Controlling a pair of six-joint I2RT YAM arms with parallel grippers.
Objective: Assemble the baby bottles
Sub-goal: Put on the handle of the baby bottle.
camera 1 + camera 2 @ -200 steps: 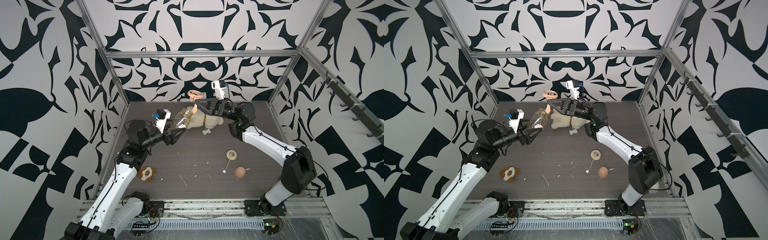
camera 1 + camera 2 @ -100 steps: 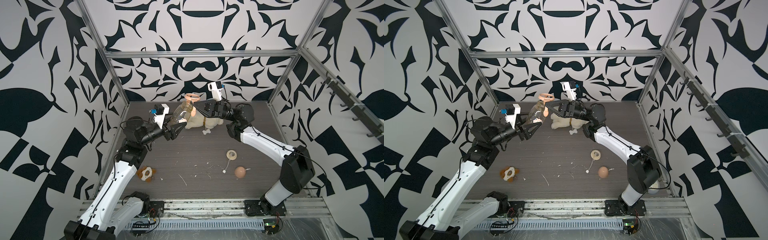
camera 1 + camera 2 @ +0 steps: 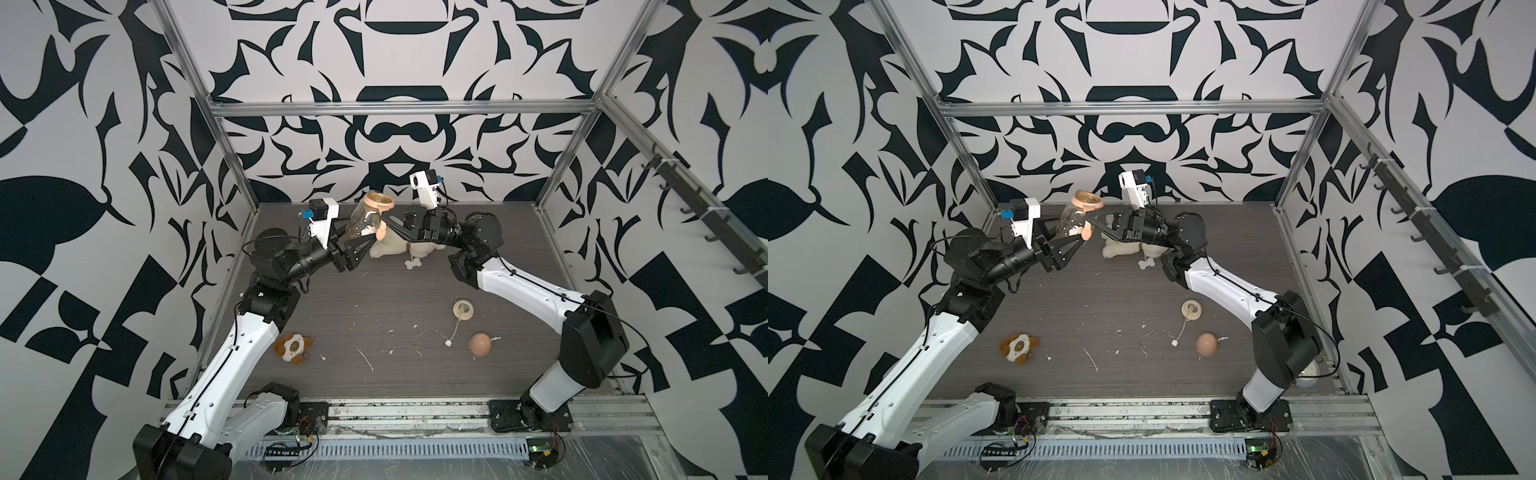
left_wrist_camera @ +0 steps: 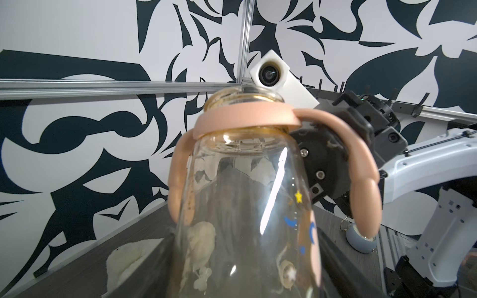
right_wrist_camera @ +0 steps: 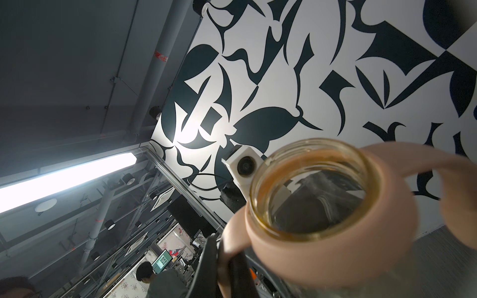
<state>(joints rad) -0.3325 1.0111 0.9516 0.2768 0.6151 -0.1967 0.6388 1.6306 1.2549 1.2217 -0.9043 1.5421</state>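
My left gripper is shut on the base of the clear amber-tinted bottle and holds it tilted in the air above the back of the table. The peach-pink two-handled ring sits round the bottle's neck. My right gripper is shut on one of the ring's handles. The bottle's open mouth faces the right wrist camera. The cream nipple collar with its straw tube and the peach-pink dome cap lie on the table at the right.
A cream plush dog lies under the two grippers at the back. A small orange-white toy lies beside the left arm. White crumbs dot the dark table. Metal frame posts and patterned walls close in the cell.
The left gripper has lifted and tipped the bottle toward the back. The right gripper has brought the ring, earlier apart from the bottle, over its neck.
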